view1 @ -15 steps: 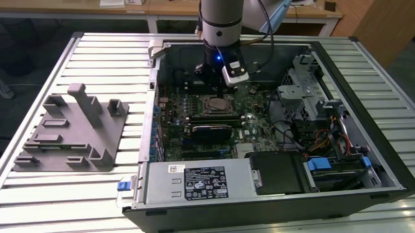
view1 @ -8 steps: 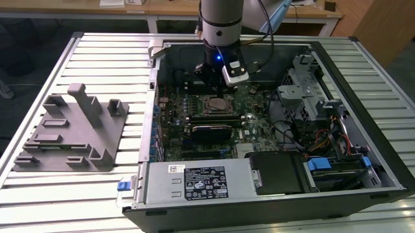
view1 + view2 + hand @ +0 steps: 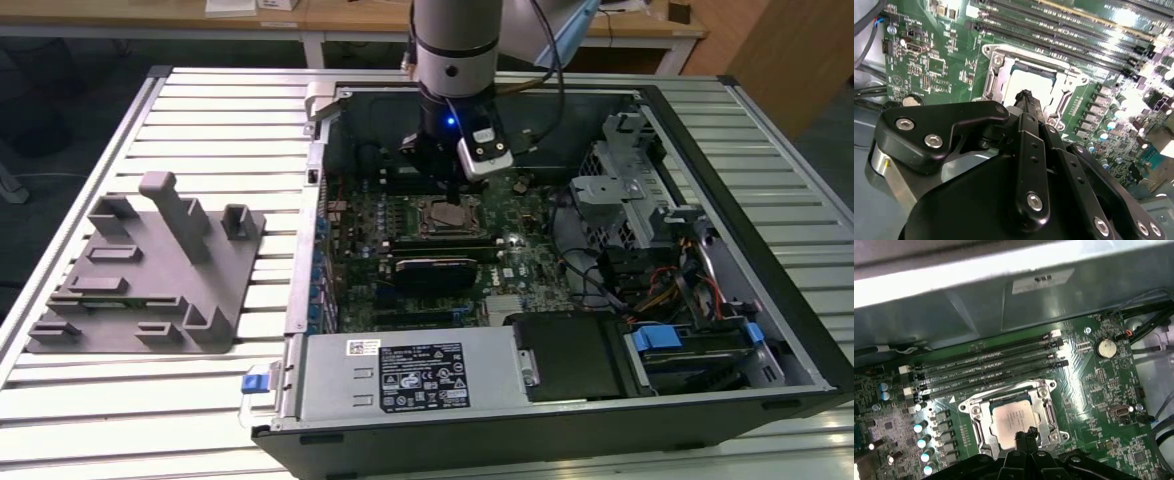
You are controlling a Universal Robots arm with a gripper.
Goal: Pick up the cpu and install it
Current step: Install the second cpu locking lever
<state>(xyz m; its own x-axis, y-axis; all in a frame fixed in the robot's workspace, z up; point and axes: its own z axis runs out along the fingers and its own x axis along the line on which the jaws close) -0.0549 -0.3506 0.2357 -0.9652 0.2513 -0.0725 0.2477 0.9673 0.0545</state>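
The cpu (image 3: 1013,421) is a small, flat, square chip with a shiny silver metal top and a thin pale rim. It is held by its edge just over the socket frame (image 3: 974,412) on the green motherboard (image 3: 1104,390), in both wrist views (image 3: 1026,86).

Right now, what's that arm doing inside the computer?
The robot arm reaches down into the open computer case, its gripper right over the socket frame on the green motherboard. The cpu, a small silver square, is just over that socket, and the fingertips hold it by its edge.
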